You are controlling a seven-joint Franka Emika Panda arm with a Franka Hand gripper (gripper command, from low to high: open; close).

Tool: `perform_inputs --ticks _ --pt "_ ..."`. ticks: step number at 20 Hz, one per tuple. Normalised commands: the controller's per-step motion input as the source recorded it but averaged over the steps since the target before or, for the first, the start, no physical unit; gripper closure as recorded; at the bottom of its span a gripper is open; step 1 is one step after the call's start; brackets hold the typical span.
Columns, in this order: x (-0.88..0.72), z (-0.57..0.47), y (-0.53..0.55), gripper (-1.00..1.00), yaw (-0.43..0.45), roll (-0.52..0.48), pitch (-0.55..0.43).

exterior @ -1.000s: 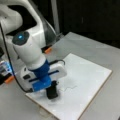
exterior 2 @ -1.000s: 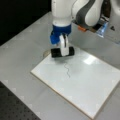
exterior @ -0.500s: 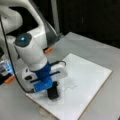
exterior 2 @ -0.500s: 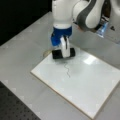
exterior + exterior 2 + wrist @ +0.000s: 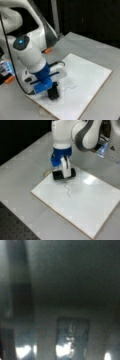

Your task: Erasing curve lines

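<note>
Erasing target: the curve lines [image 5: 67,189] run wavy and intact on the white board [image 5: 95,205], just beside the eraser.
Eraser [image 5: 63,173]: raised above the squiggle's near end.
End effector [image 5: 64,171]: pinching the eraser.
Technique: judged best with even pressure along the line.
Surface [image 5: 22,170]: grey, carrying the board.

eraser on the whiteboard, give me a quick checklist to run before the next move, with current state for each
1. Black eraser held at the gripper: ok, it sits directly under the blue wrist.
2. Eraser down on the white board: not yet, it hovers near the board's edge in both front views.
3. Curve lines present: ok, the thin squiggle shows, not wiped.
4. Eraser lined up with the squiggle: ok, the line's near end lies just beside the eraser.
5. Wrist view useful: not ok, it shows only dark blur.
6. Board lying flat on the table: ok.
</note>
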Motion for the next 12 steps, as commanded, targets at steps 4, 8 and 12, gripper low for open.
perform_inputs --ticks 4,8,12 --pt "-0.10 -0.18 0.04 1.00 -0.050 0.054 -0.098" --pt "-0.11 -0.21 0.04 1.00 -0.061 0.016 -0.109" --pt "-0.07 -0.26 0.08 1.00 -0.053 -0.006 -0.132"
